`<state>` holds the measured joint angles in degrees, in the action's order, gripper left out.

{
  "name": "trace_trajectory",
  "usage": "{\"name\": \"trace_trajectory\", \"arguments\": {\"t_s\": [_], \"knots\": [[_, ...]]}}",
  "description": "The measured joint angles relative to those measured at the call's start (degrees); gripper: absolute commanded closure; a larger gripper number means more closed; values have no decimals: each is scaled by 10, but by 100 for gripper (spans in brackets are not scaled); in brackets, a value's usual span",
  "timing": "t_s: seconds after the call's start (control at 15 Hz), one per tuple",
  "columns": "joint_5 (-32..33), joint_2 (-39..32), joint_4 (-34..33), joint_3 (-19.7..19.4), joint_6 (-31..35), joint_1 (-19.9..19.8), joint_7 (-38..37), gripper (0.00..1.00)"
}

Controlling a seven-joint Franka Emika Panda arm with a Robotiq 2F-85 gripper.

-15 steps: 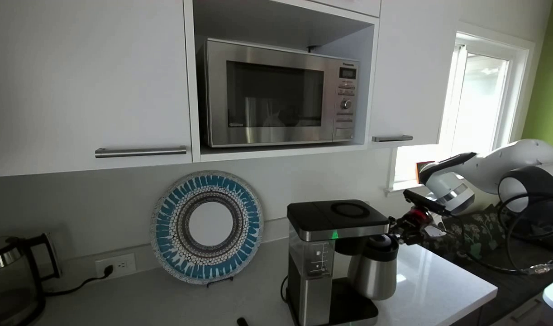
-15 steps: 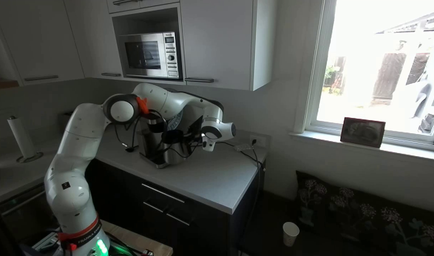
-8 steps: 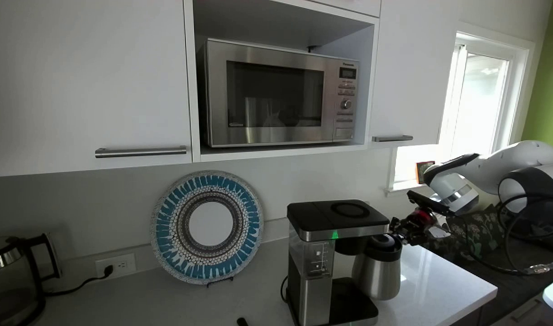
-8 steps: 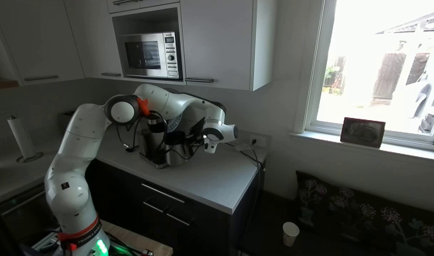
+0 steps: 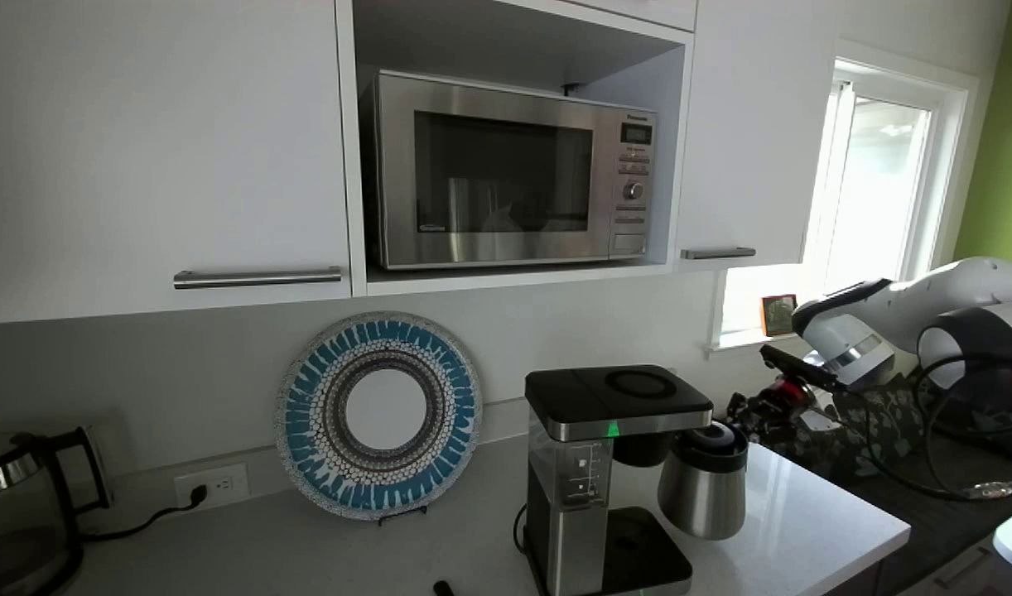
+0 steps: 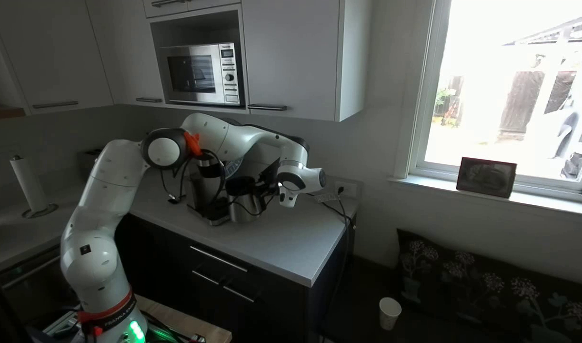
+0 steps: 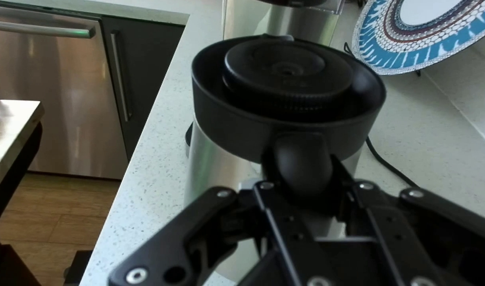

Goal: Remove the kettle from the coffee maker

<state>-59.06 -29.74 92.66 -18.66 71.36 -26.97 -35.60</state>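
Note:
The kettle (image 5: 703, 497), a steel carafe with a black lid, is beside the black base of the coffee maker (image 5: 580, 546), on its window side. Its lid rim is close to the overhanging black top. I cannot tell whether its bottom touches the counter. My gripper (image 5: 742, 418) is shut on the kettle's black handle. In the wrist view, the fingers (image 7: 304, 171) press on both sides of the handle below the kettle's lid (image 7: 288, 75). In an exterior view, the kettle (image 6: 243, 207) stands between the coffee maker (image 6: 203, 188) and my gripper (image 6: 263, 186).
The microwave (image 5: 506, 174) sits in the cabinet above. A patterned round plate (image 5: 311, 414) leans on the wall. A glassy electric kettle (image 5: 26, 513) stands at the far left. The counter's end edge (image 6: 334, 250) lies on the window side. Cables (image 6: 253, 212) hang from the arm.
My gripper and the kettle have moved away from the coffee maker's column, toward the window end. More of the black base shows. The kettle's bottom is slightly higher in an exterior view.

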Motion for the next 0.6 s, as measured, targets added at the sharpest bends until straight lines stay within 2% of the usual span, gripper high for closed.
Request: {"name": "trace_trajectory", "arguments": {"t_s": [0.6], "knots": [[1, -22, -19, -5, -9, -15, 0, 92]]}}
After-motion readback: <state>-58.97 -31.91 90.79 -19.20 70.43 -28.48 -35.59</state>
